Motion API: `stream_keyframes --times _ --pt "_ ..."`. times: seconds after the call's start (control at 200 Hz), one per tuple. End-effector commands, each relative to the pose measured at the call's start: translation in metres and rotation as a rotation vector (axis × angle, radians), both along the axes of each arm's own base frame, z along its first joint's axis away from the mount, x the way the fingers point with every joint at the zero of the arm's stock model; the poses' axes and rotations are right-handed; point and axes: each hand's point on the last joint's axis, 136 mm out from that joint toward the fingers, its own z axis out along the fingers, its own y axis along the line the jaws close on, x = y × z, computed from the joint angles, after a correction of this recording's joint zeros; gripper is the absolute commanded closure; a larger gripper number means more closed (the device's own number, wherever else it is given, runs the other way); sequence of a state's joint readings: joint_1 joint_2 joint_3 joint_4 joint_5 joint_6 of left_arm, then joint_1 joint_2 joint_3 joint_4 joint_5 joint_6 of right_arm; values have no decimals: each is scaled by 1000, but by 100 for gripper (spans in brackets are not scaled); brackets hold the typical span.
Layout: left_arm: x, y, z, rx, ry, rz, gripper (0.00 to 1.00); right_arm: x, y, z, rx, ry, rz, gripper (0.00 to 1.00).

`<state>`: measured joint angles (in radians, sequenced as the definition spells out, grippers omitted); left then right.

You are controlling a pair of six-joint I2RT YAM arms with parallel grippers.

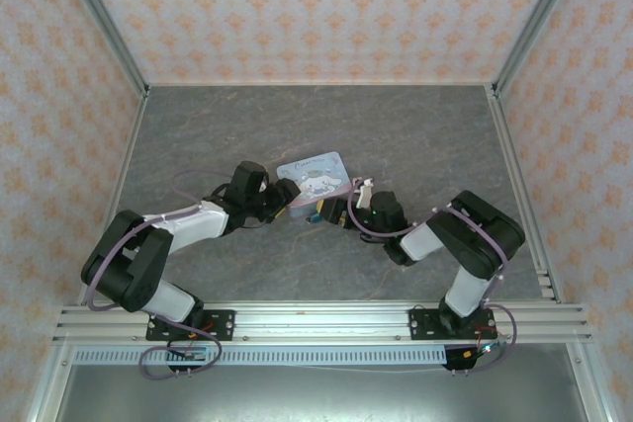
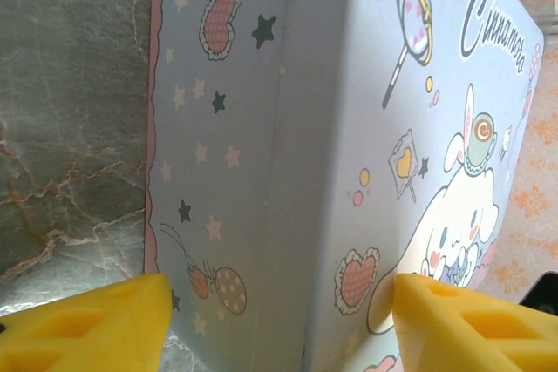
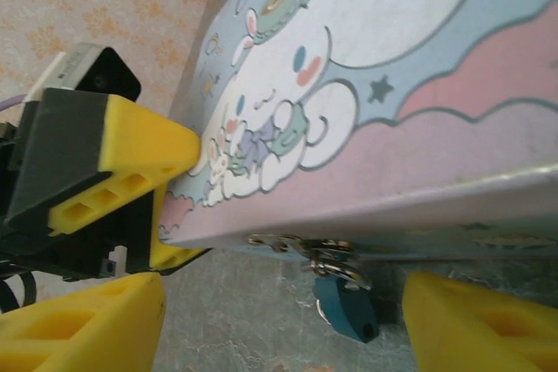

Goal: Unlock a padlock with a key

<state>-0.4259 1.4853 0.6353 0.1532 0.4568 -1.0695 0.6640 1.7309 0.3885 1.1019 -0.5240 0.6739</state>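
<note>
Grey marbled table (image 1: pixel 198 145), seen from above, carries a light-blue cartoon-printed rectangular tin (image 1: pixel 315 177) at its middle. Left wrist: 2 yellow left fingers (image 2: pixel 87 324) spread wide, gripping the tin. Right wrist: yellow right fingers (image 3: pixel 87 324) stand wide and empty, with a small teal padlock (image 3: pixel 347 311) hanging from the tin's metal clasp (image 3: pixel 327 259) between them.

Readable in the left wrist view, on the lid of the light-blue cartoon-printed tin (image 2: pixel 288 128): dark flowing script (image 2: pixel 501 19) slanting along the top right corner, spelling "Cinnamor", with the last letters crowded against the picture's edge and hard to make out. Seen from the top camera, just a faint dark scribble on the same lid, too small to spell out.
</note>
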Motion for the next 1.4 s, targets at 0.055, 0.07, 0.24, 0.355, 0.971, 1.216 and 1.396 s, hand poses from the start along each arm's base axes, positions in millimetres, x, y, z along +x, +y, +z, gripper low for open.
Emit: stream_keyframes --times 0.055,0.07,0.24,0.355,0.971,1.216,1.396 --pt "-23 13 -30 90 108 17 33 -3 -1 -1 11 -55 21 28" --pt "-23 13 -30 89 107 17 33 -4 -1 -1 14 -57 25 28" --pt "-23 13 -31 91 111 17 33 -4 5 -2 39 -66 50 30" --pt "-22 12 -30 90 110 16 34 -3 8 -4 44 -62 59 32" --pt "-21 12 -27 103 110 9 34 0 18 -6 90 -66 91 41" --pt "-21 12 -26 105 109 11 34 -2 18 -7 89 -65 98 50" --pt "-21 13 -26 106 110 12 34 -2 17 -8 83 -61 91 57"
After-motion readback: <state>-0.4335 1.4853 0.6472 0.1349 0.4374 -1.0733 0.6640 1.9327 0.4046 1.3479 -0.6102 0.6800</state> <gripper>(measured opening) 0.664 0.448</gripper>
